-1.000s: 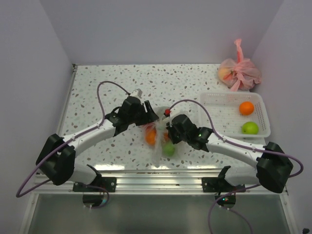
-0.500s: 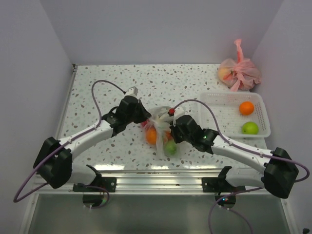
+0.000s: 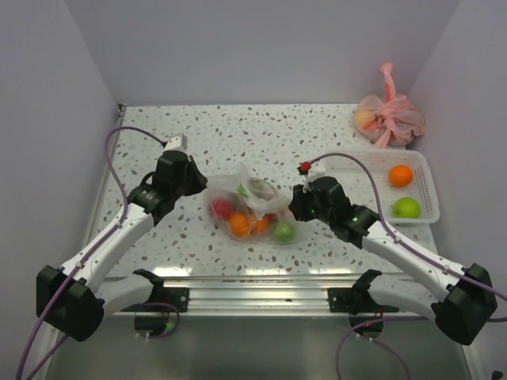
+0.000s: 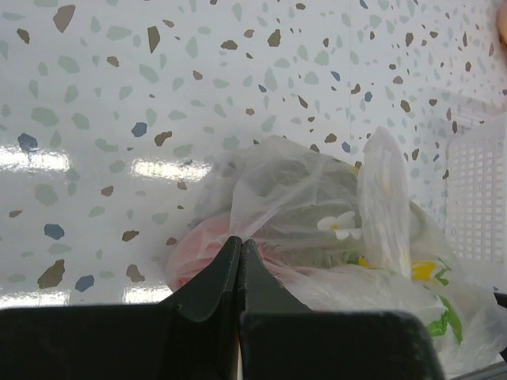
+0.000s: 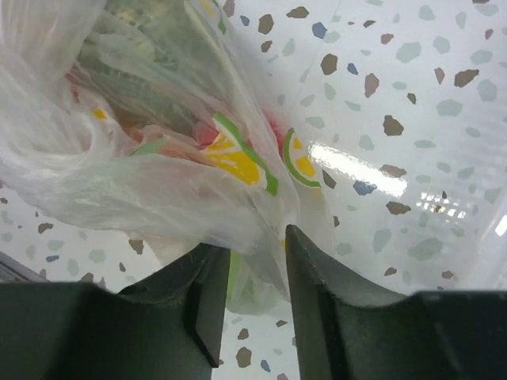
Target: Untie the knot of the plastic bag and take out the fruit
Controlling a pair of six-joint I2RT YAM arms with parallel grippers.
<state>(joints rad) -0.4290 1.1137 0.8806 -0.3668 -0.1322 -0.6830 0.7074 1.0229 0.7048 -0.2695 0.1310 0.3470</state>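
**Arms drawn apart, bag pulled wide on the desk**

Within the last second both arms have swung outward. The plastic bag (image 3: pixel 249 207), bunched tall between them before, now lies low and wide at the desk's (image 3: pixel 158 134) mid-front. The left jaws are pressed together on a thin pinch of its film. The right jaws stand slightly apart with a bunched fold between them, loose, not gripped. That pull should loosen the neck, yet the knot (image 4: pixel 383 190) shows only as an upright whitish tail — tied or undone, I cannot tell. The fruit (image 3: pixel 239 225) sits inside, blurred by plastic.
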